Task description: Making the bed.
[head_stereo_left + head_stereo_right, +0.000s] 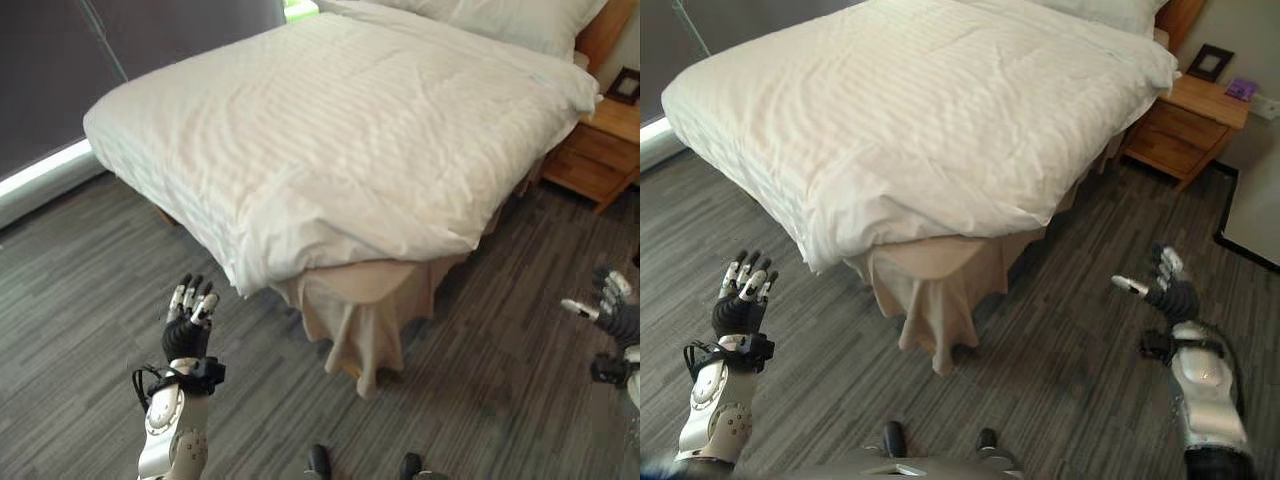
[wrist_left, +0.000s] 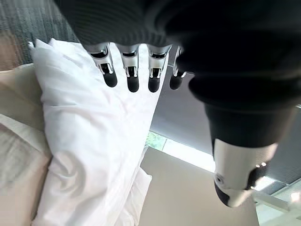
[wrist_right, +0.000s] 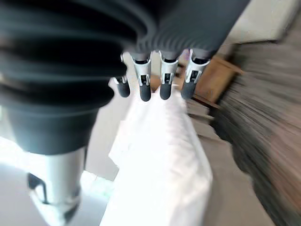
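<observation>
The white duvet (image 1: 340, 130) is spread over the bed (image 1: 940, 270), its near corner draped above the beige bed skirt (image 1: 365, 320). The left hand (image 1: 188, 318) and right hand (image 1: 1162, 285) are raised, fingers straight and empty, apparently readied for the corner.

no readable text, labels, numbers or signs anywhere

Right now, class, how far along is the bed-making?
Mostly done: the white duvet lies spread flat over the bed, with pillows at the head. In hand: nothing; the left hand and right hand are raised, open and empty. Left: the near corner, where the beige bed skirt hangs bunched below the duvet.
</observation>
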{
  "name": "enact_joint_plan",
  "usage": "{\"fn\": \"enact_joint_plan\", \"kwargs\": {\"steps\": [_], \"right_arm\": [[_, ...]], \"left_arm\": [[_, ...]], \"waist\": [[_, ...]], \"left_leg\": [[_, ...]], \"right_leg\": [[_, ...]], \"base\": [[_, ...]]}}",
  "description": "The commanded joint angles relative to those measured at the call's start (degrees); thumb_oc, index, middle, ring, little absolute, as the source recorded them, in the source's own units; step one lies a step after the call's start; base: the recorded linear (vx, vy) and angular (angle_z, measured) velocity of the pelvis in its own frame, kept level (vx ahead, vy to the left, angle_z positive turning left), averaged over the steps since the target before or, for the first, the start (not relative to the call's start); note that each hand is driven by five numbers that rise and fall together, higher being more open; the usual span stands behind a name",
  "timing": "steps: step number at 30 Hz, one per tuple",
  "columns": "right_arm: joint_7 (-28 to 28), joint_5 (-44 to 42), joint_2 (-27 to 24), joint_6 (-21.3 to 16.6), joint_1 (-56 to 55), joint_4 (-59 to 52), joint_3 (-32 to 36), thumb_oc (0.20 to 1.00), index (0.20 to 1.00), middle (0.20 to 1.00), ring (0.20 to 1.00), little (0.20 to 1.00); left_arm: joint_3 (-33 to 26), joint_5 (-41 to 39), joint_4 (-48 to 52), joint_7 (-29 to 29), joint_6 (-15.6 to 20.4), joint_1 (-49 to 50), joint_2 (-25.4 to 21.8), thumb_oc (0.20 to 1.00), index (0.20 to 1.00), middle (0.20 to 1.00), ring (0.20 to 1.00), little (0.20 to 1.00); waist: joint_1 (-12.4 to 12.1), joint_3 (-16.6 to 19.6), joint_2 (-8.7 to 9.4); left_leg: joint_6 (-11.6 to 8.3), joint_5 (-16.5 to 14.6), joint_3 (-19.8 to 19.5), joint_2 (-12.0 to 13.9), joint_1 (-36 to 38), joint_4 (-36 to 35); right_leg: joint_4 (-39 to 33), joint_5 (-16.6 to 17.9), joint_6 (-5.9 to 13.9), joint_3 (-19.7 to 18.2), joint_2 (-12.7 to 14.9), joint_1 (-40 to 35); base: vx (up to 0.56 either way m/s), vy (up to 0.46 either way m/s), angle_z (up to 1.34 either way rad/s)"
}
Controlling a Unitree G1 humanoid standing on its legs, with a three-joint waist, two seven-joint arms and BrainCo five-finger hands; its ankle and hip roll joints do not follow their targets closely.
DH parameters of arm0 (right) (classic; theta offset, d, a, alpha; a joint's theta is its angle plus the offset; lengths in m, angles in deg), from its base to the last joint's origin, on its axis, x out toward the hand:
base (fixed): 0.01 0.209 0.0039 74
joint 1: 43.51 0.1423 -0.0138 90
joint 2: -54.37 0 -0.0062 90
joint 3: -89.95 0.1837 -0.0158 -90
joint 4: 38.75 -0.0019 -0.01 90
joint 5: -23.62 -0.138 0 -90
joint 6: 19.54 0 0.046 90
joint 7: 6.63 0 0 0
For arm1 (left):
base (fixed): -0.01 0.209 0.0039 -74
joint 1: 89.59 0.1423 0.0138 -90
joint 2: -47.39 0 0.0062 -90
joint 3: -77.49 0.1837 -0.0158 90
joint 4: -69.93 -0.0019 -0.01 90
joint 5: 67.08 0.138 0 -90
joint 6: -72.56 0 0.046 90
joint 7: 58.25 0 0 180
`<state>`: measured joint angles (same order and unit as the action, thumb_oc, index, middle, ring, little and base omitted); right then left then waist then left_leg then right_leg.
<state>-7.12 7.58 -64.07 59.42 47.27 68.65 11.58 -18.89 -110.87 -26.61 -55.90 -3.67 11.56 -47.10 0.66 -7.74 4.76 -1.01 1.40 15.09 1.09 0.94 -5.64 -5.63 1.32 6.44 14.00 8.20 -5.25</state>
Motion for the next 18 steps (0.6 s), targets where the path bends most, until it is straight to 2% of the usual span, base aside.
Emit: {"fn": "enact_joint_plan", "kwargs": {"steps": [1,3,4,7,8,10,11,18], "right_arm": [[-1.33,4.97,-10.21,-1.65,17.4,12.2,-12.74,1.0,1.0,1.0,1.0,1.0],[-2.99,7.68,-13.8,-0.83,32.57,20.18,-23.94,1.0,1.0,1.0,1.0,1.0],[-4.43,8.28,-14.66,0.11,44.08,26.35,-30.33,1.0,1.0,1.0,1.0,1.0],[-5.9,11.04,-12.56,1.19,61.59,34.29,-42.45,1.0,1.0,1.0,1.0,1.0],[-5.73,14.58,-10.92,1.54,69.48,37.58,-49.45,1.0,1.0,1.0,1.0,1.0],[-6.09,15.77,-10.42,1.85,72.14,39.38,-51.63,1.0,1.0,1.0,1.0,1.0],[-6.14,17.79,-8.62,2.3,76.38,43.54,-54.77,1.0,1.0,1.0,1.0,1.0],[-8.41,21.7,-6.29,2.78,82.73,50.19,-59.24,1.0,1.0,1.0,1.0,1.0]], "left_arm": [[4.84,-0.56,1.94,3.59,1.68,-1.67,-3.81,1.0,1.0,1.0,1.0,1.0],[7.15,-1.39,2.92,4.27,1.37,-1.2,-5.1,1.0,1.0,1.0,1.0,1.0],[8.96,-2.09,3.35,4.3,1.22,-1.19,-6.88,1.0,1.0,1.0,1.0,1.0],[9.82,-2.98,3.25,3.96,0.77,-1.54,-8.33,1.0,1.0,1.0,1.0,1.0],[10.17,-2.98,3.29,4.15,0.5,-1.79,-8.87,1.0,1.0,1.0,1.0,1.0],[10.36,-2.96,3.63,4.36,0.42,-1.93,-9.08,1.0,1.0,1.0,1.0,1.0],[10.48,-2.99,4.22,4.78,0.33,-1.62,-9.95,1.0,1.0,1.0,1.0,1.0],[9.67,-3.03,4.62,4.44,0.84,-1.35,-11.3,1.0,1.0,1.0,1.0,1.0]], "waist": [[-4.11,2.83,-1.65],[-5.56,1.97,-1.01],[-7.27,1.43,-0.28],[-8.75,0.35,0.15],[-9.62,-0.46,0.18],[-9.9,-0.63,0.12],[-11.05,-1.15,0.33],[-13.68,-4.05,-0.28]], "left_leg": [[-0.9,2.74,-6.4,3.12,-3.03,1.17],[-0.9,3.06,-6.75,3.03,-4.85,1.32],[-0.9,3.4,-7.2,3.0,-6.32,1.48],[-0.94,3.94,-7.77,2.88,-8.72,1.55],[-1.01,4.11,-8.23,2.7,-10.01,1.64],[-0.99,4.5,-8.56,2.54,-11.01,1.66],[-0.94,4.61,-9.26,2.32,-12.16,1.79],[-1.01,5.26,-11.63,1.47,-16.9,2.4]], "right_leg": [[0.99,0.26,2.1,-1.45,0.86,1.52],[0.85,0.93,2.25,-1.09,0.83,2.95],[0.71,1.44,2.23,-0.99,0.7,4.07],[0.63,2.21,2.25,-0.52,0.64,6.06],[0.63,2.41,2.33,-0.08,0.6,6.91],[0.63,2.65,2.3,0.19,0.51,7.6],[0.63,2.69,2.35,0.7,0.52,8.18],[0.63,3.11,2.42,2.44,0.82,11.05]], "base": [[-0.03,0.023,0.13],[-0.08,0.015,0.09],[-0.1,0.009,0.24],[-0.07,0.017,0.19],[-0.04,0.014,0.18],[-0.03,0.008,0.29],[-0.03,0.004,0.43],[-0.02,0.005,0.27]]}}
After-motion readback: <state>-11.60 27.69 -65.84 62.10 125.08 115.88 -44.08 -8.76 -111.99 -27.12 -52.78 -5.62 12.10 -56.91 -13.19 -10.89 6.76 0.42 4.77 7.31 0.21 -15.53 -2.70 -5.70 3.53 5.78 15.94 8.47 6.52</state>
